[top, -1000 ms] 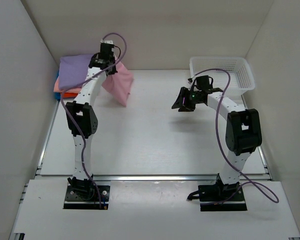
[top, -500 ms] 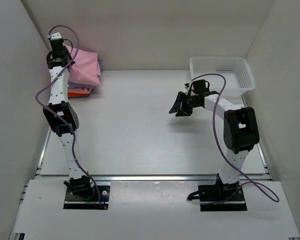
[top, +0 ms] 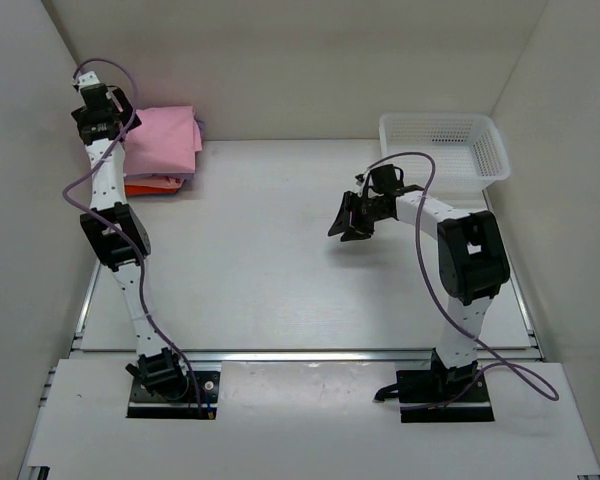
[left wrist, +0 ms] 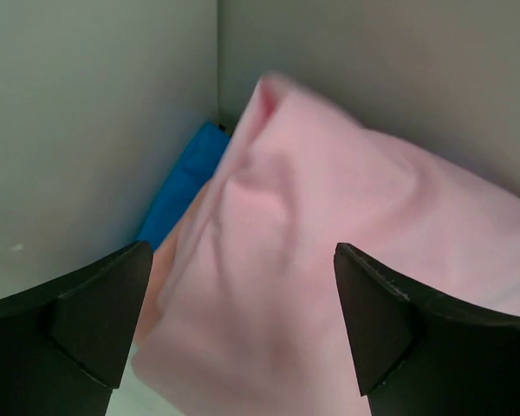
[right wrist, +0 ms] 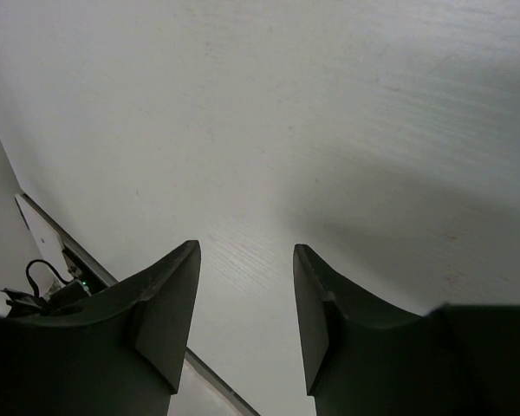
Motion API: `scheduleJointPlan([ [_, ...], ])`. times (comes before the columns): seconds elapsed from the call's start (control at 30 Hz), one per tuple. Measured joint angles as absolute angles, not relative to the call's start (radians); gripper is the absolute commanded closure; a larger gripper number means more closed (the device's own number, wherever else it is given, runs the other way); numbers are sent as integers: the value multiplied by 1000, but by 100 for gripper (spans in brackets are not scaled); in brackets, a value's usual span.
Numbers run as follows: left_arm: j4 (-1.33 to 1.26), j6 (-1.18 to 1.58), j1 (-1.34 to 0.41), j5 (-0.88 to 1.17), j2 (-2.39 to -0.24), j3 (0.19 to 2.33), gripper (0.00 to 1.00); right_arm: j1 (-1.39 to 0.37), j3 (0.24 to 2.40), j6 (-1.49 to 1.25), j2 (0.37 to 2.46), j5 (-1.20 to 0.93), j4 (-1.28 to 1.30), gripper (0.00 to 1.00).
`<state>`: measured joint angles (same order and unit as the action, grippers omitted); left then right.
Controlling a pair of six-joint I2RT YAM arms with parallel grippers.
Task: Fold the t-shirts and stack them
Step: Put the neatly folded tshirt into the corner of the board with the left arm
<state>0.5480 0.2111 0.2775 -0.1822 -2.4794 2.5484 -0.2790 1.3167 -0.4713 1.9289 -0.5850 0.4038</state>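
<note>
A pale wood-grain table (top: 280,280) sits boxed in by plain off-white walls (top: 310,60) under soft, even light.

Lower t-shirts (top: 148,187) mostly under pink t-shirt (top: 165,135)

A stack of t-shirts (top: 158,160) is being borne by the table (top: 280,280) in its far left corner, close against the side wall and the back wall. The top t-shirt (top: 168,135) is being carried on the others, and the lower t-shirts (top: 145,186) are being shown at the stack's near edge and sides. The left gripper (top: 98,108) is being held above the stack's left side, just beside the side wall. The basket (top: 495,160) is being borne in the far right corner. The right gripper (top: 348,222) is being held over bare table, left of the basket and nearer than it, well apart from the stack.
</note>
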Motion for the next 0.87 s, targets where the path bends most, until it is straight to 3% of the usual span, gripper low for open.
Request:
scheduleJointPlan([
  [0.23,513,249,279,-101,-2368,2442,1,-321,1286,-475,1911,-532,407,54],
  [0.43,550,284,123,33,-2045,2098,1,-305,1251,-467,1805,-463,437,54],
  [0.7,558,251,-189,153,-1571,1446,2,-291,1084,-448,1589,-397,433,54],
  [0.87,612,213,-239,166,-1313,1118,2,-290,984,-436,1511,-374,435,54],
])
